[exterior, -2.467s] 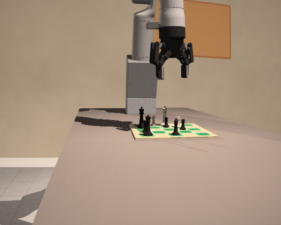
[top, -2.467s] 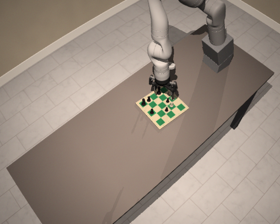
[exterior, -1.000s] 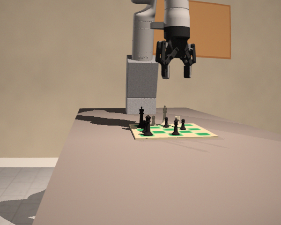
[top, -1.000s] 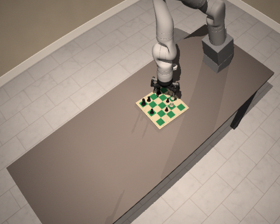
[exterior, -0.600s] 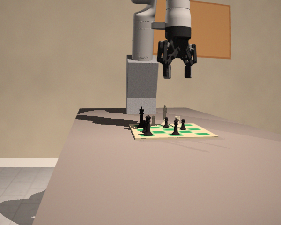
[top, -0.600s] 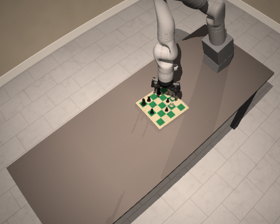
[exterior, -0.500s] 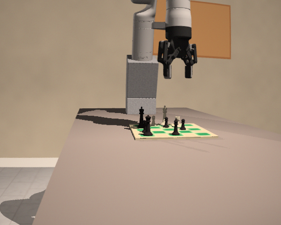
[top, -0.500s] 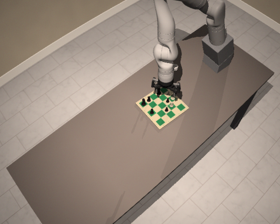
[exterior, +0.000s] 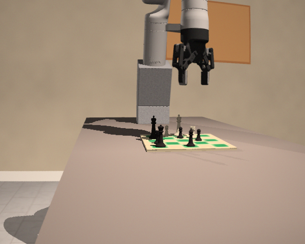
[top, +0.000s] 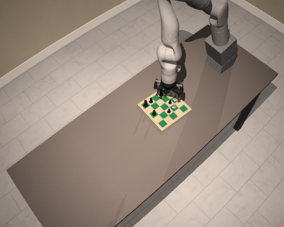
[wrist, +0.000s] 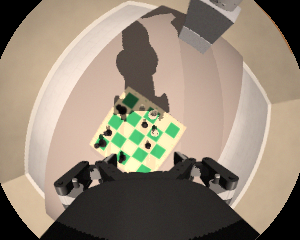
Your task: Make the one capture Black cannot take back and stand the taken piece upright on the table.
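A small green-and-cream chessboard (top: pixel 164 109) lies on the brown table; it also shows in the exterior view (exterior: pixel 186 143) and the wrist view (wrist: pixel 140 135). Several black pieces stand upright on it, among them a tall one (exterior: pixel 153 127) at the far left and pawns (exterior: pixel 198 134). White pieces stand at the far side: a tall one (exterior: pixel 178 123), a pawn (exterior: pixel 166 130) and a rook (top: pixel 173 105). My gripper (exterior: pixel 193 79) is open and empty, hanging well above the board's far side.
The arm's grey base block (top: pixel 220 54) stands on the table behind the board. An orange panel (exterior: pixel 229 32) hangs on the back wall. The table's edges run to the left and right of the board.
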You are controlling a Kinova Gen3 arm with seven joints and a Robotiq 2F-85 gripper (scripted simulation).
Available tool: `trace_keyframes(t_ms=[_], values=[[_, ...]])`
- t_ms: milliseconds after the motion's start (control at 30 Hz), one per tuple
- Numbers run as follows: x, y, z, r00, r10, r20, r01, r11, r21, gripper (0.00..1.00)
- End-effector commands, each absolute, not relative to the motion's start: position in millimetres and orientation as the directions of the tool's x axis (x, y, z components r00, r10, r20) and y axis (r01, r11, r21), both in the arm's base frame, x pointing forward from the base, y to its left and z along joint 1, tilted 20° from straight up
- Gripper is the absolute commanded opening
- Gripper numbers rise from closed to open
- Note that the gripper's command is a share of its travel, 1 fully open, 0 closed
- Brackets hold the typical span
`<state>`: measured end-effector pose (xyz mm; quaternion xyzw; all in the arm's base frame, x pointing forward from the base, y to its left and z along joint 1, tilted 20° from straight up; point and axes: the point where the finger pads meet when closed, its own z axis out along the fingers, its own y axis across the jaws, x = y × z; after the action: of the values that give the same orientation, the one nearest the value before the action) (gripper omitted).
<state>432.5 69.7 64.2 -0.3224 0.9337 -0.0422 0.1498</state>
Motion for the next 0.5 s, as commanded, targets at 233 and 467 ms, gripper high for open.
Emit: trace_keyframes(t_ms=[233,467], values=[[432.0,74.4,64.9,-0.734,-0.630,-0.253,-0.603,0.776,-0.184,1.00],[432.0,76.1,65.1,-0.726,-0.640,-0.253,-0.610,0.768,-0.192,1.00]])
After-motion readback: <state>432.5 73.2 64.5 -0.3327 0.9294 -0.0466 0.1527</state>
